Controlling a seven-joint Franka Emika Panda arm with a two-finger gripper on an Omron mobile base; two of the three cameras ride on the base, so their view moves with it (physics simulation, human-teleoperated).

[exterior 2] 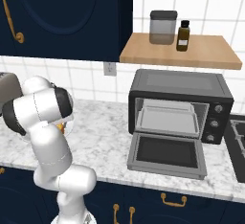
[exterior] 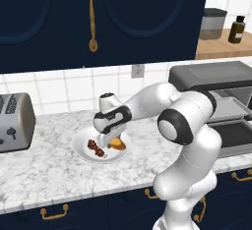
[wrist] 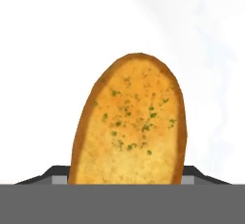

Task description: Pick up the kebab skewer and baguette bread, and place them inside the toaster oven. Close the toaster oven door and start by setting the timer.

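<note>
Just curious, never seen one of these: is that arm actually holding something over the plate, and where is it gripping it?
Cannot be told: the end effector is down at the baguette bread, with a fingertip at each side, but whether they grip it is unclear.

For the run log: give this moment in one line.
gripper: at baguette bread, grasp unclear | kebab skewer: on plate | toaster oven door: open

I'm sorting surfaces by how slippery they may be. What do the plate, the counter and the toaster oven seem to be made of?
The plate: glossy white, probably ceramic. The counter: grey-veined white stone, marble-like and polished. The toaster oven: dark grey matte casing, likely painted metal, with a paler metallic tray inside.
</note>
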